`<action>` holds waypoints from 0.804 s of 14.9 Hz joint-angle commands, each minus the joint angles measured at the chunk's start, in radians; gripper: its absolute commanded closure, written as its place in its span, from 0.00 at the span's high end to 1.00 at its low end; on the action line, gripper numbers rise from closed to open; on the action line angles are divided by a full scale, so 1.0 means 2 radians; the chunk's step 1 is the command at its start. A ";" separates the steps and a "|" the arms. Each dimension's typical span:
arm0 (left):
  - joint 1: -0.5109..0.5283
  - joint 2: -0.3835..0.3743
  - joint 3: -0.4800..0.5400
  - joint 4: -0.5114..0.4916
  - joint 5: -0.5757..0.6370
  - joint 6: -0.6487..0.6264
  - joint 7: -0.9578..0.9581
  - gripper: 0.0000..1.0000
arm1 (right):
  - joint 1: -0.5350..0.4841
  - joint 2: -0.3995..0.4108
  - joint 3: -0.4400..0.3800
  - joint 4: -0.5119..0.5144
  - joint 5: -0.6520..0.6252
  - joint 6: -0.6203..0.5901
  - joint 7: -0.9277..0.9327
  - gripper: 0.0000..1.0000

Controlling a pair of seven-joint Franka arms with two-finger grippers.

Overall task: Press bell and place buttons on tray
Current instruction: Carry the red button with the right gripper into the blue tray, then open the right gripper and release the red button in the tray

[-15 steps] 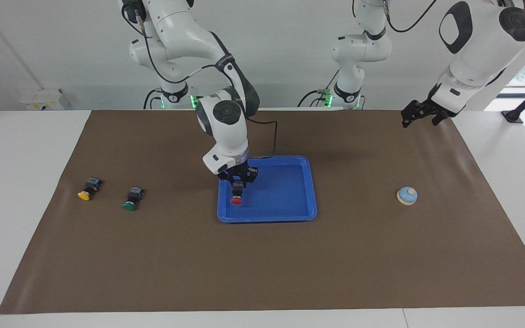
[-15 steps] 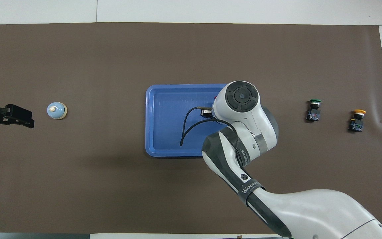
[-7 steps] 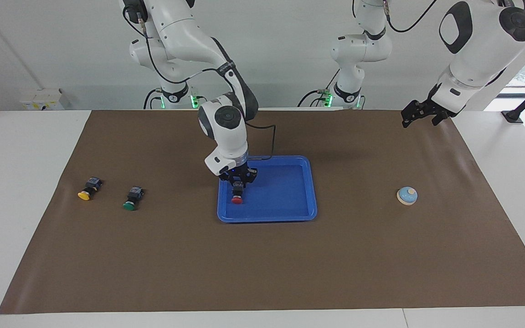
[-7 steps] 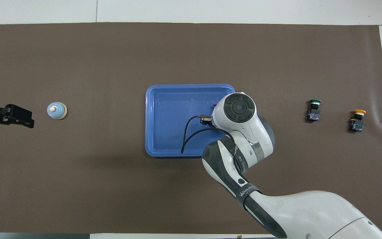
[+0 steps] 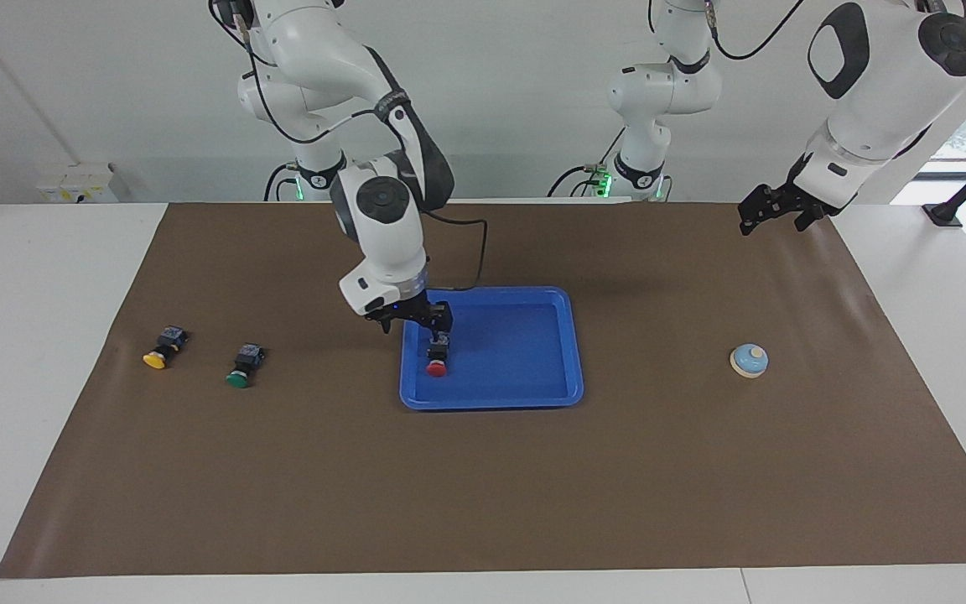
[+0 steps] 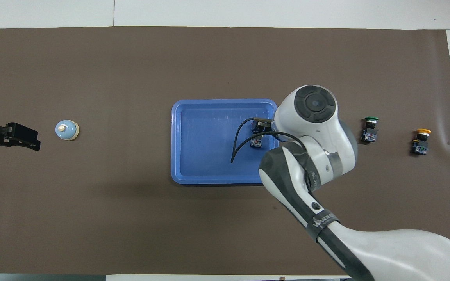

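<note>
Right tool point(image 5: 412, 318) empty, fingers apart, raised over blue tray point(image 5: 563, 335) rim. Red button point(image 5: 437, 361) lies in the tray just below the tool. Step: first button placed. Next likely green button point(image 5: 242, 367), then yellow button point(image 5: 163, 347), both toward the right arm's end. Left tool point(image 5: 772, 211) waits over bench point(image 5: 483, 503); bell point(image 5: 749, 361) near it; fingers apart.

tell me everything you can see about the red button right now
The red button has a round red mushroom cap on a black blocky body. It lies on its side on the floor of the blue tray, near the rim toward the right arm's end, cap pointing away from the robots. Nothing grips it: the right gripper hangs open just above it, over that rim.
</note>
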 commanded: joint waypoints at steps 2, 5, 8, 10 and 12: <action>0.003 -0.005 -0.001 -0.001 -0.004 0.001 -0.003 1.00 | -0.083 -0.026 0.004 0.007 -0.010 -0.042 -0.092 1.00; 0.003 -0.005 -0.001 -0.001 -0.004 0.002 -0.003 1.00 | -0.158 -0.027 0.004 -0.011 -0.011 -0.032 -0.202 1.00; 0.003 -0.005 -0.001 -0.001 -0.004 0.002 -0.003 1.00 | -0.201 -0.040 0.003 -0.067 -0.012 0.022 -0.250 1.00; 0.003 -0.005 -0.001 -0.001 -0.004 0.002 -0.003 1.00 | -0.219 -0.041 0.003 -0.101 -0.012 0.061 -0.265 1.00; 0.003 -0.005 -0.001 -0.001 -0.004 0.002 -0.003 1.00 | -0.234 -0.044 0.003 -0.130 -0.015 0.088 -0.281 1.00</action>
